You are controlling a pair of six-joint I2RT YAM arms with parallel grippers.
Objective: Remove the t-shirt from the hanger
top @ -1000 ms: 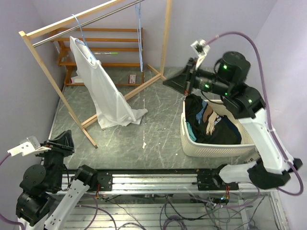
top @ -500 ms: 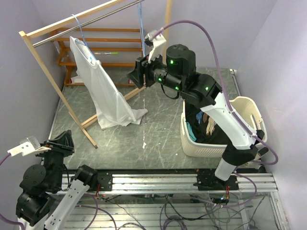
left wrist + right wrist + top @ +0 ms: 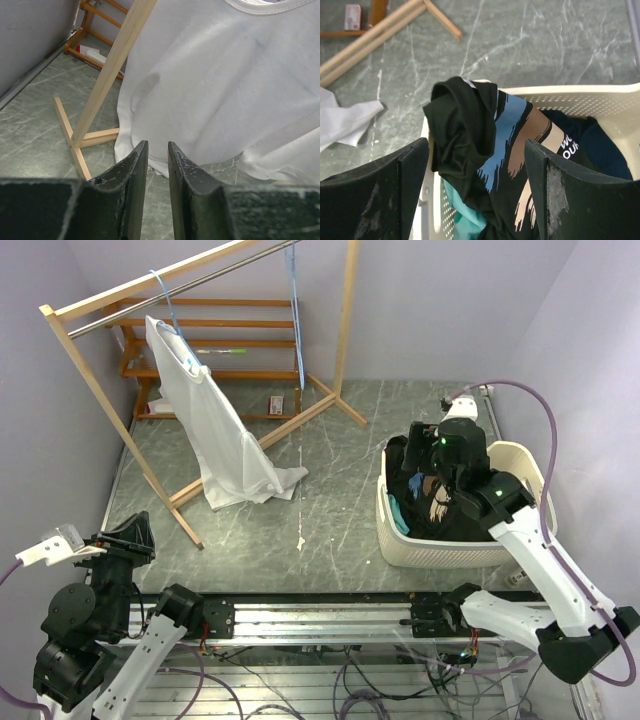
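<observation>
Half a second before, my right arm was stretched far to the wooden rack (image 3: 98, 386), with its gripper near the free blue hanger (image 3: 293, 320). Now it had come back over the laundry basket (image 3: 440, 552). The right gripper (image 3: 476, 145) was spread wide and empty, and it hung above a black printed garment (image 3: 465, 125) which lay over the basket rim. The left arm had not moved. The left gripper (image 3: 156, 145) had its fingers almost together, with only a narrow slit between them, and it gripped nothing. It pointed at the white t-shirt (image 3: 225, 85).

The t-shirt had not changed its place. It hung on its own blue hanger (image 3: 165, 300) from the metal rail at the left side of the rack, and its bottom hem was spread on the green floor.

I counted one t-shirt, two blue hangers (one carrying the shirt, one bare), one rack and one basket with several dark clothes inside. One small red and white box (image 3: 278, 403) lay on the floor under the rack.
</observation>
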